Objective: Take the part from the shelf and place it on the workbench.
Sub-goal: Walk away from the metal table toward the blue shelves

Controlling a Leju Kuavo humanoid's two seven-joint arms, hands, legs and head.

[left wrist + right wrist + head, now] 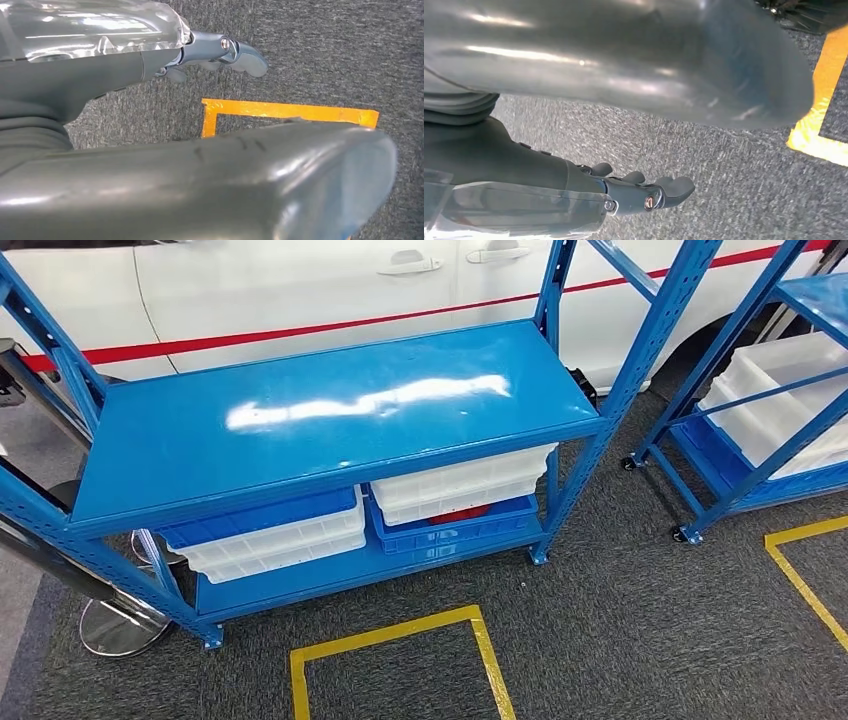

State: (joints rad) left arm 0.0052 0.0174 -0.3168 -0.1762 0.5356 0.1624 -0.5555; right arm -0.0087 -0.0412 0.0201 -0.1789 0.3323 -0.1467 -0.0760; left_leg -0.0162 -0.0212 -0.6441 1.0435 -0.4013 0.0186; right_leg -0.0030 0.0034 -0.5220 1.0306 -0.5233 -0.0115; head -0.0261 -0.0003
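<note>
Below the left hand [220,52], fingers apart and empty, lies carpet with yellow tape [290,111]; the right hand [644,192] hangs likewise. Farther ahead, the head view shows the blue shelf [330,420], bins [455,490] underneath; no part can be made out.

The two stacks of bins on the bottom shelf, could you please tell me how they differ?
The left stack has a blue bin on top of white ones; the right stack has white bins on top of a blue one. The right stack shows something red in its blue bin; the left shows nothing like it. Both sit on the blue rack's lowest shelf.
</note>
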